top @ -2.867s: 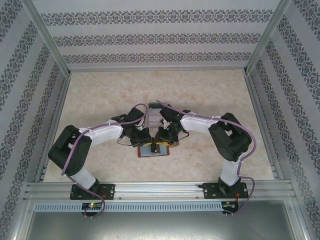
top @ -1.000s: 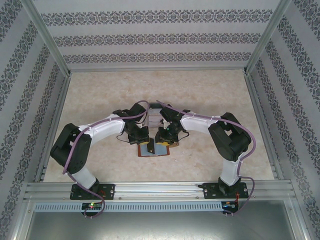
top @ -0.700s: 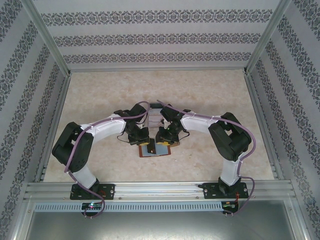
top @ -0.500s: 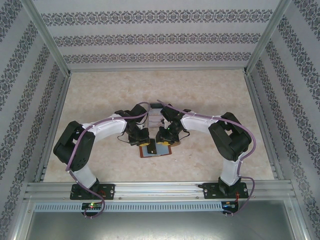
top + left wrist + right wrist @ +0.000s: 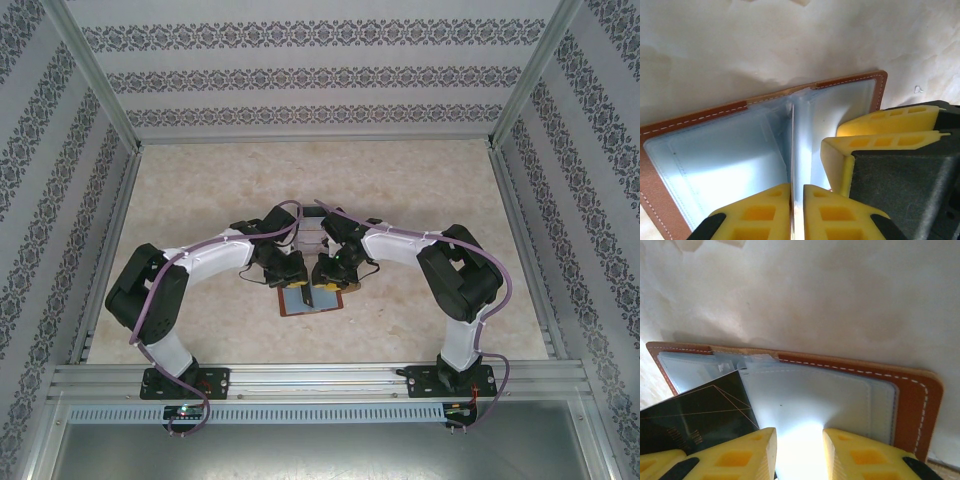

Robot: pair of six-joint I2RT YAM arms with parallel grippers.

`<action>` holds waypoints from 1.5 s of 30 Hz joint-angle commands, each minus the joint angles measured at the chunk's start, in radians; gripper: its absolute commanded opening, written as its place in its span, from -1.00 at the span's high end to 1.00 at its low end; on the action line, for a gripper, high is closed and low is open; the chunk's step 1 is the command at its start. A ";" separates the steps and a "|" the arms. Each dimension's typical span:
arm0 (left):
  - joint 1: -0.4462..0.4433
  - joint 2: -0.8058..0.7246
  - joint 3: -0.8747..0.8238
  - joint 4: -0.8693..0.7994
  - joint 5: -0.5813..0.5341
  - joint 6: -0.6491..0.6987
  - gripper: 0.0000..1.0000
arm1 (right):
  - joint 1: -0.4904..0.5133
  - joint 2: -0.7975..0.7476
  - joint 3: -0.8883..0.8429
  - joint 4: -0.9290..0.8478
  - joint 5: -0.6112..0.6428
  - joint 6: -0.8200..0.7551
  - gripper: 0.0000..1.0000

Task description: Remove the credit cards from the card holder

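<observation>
Now, extraction step: left jaws pinch card (image 5: pixel 792 150) upright at wallet (image 5: pixel 690 118) fold, right jaws apart over wallet's right half. Next: draw card straight out.

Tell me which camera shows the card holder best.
Left wrist: the card holder lies open close up, with both grey-blue pockets and the stitched brown rim clear. The right wrist shows its far brown edge and one pocket, with a black card over the other side. From the top external it is small and partly covered.
</observation>
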State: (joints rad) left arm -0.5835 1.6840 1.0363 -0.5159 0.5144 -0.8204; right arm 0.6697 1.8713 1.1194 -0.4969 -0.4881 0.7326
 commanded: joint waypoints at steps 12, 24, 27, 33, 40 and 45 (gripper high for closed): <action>-0.007 0.007 0.036 -0.059 -0.016 0.050 0.96 | -0.010 0.004 0.011 -0.046 0.025 -0.018 0.34; 0.026 -0.031 0.159 -0.247 -0.098 0.268 1.00 | -0.058 -0.098 0.027 -0.112 0.057 -0.052 0.34; 0.030 -0.024 0.220 -0.302 -0.162 0.392 1.00 | -0.089 -0.126 0.027 -0.127 0.065 -0.073 0.34; 0.033 0.061 0.402 -0.411 -0.226 0.673 1.00 | -0.161 -0.170 0.028 -0.156 0.070 -0.112 0.34; 0.034 0.126 0.617 -0.454 -0.233 0.998 1.00 | -0.226 -0.218 0.010 -0.167 0.065 -0.147 0.34; 0.034 0.180 0.781 -0.479 -0.279 1.216 1.00 | -0.255 -0.249 -0.004 -0.184 0.085 -0.162 0.34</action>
State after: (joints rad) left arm -0.5606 1.8385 1.7363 -0.9371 0.2771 0.1734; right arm 0.4267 1.6596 1.1271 -0.6472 -0.4301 0.6003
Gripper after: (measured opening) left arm 0.046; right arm 0.331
